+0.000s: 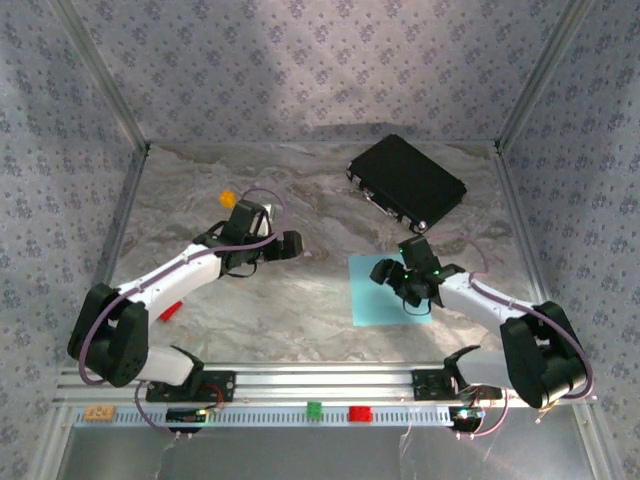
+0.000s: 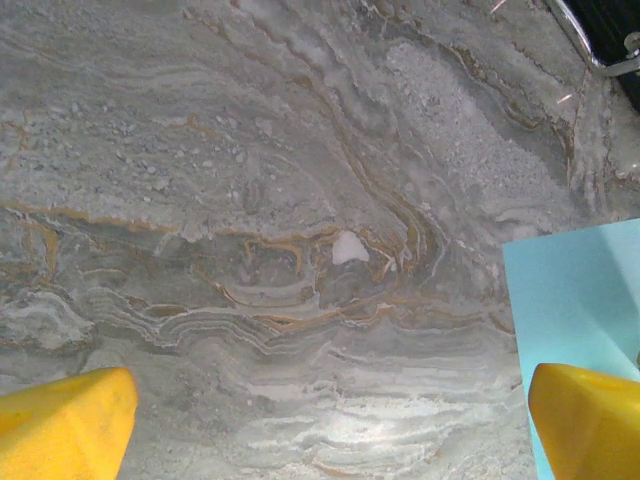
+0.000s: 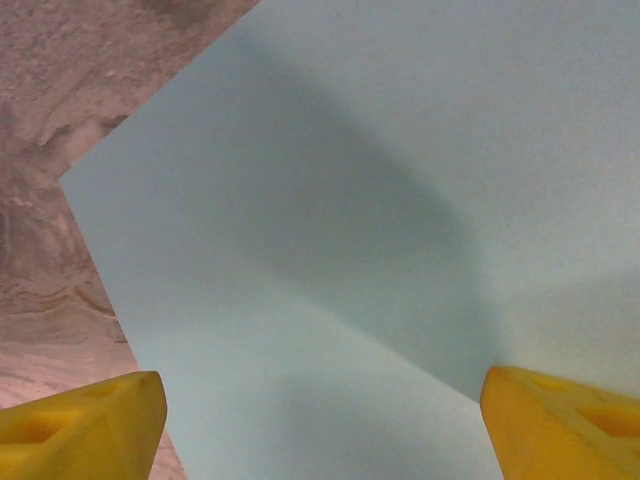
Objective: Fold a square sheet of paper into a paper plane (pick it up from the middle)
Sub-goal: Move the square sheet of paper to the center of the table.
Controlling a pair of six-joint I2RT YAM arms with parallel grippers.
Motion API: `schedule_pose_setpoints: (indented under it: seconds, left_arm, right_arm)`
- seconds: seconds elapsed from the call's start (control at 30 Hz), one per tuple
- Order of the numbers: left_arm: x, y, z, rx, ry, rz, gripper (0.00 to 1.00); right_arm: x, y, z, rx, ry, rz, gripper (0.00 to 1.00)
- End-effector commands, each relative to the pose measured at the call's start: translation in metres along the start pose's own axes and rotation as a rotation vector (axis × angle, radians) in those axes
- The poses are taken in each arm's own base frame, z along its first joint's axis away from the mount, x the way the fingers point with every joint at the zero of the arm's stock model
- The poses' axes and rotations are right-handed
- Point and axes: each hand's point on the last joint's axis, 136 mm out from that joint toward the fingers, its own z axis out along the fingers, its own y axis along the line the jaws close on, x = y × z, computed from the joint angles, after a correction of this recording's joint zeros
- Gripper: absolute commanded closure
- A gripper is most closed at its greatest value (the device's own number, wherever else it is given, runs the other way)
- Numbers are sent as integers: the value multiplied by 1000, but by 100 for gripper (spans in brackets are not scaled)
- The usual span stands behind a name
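The square sheet of paper [image 1: 378,300] is light blue and lies flat on the marble table, right of centre. My right gripper [image 1: 398,284] hovers low over its upper part, pointing down. In the right wrist view the sheet [image 3: 330,200] spans the space between the two yellow fingertips [image 3: 90,420], which stand wide apart; the right gripper [image 3: 320,425] is open and holds nothing. My left gripper [image 1: 297,244] is open over bare marble, left of the sheet. In the left wrist view the left gripper [image 2: 325,430] has the sheet's left edge [image 2: 580,300] beside its right fingertip. The paper plane is out of view.
A black rectangular case [image 1: 407,182] lies at the back right, its corner [image 2: 610,30] showing in the left wrist view. A tiny orange cube [image 1: 227,197] sits at the back left, a red piece [image 1: 170,311] near the left arm. Patterned walls enclose the table.
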Motion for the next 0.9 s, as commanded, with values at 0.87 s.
schedule_pose_setpoints:
  seconds: [0.87]
  left_arm:
    - [-28,22,-39,36,-140,-95,0]
  right_arm:
    - [20,121,23,-113,18,36,14]
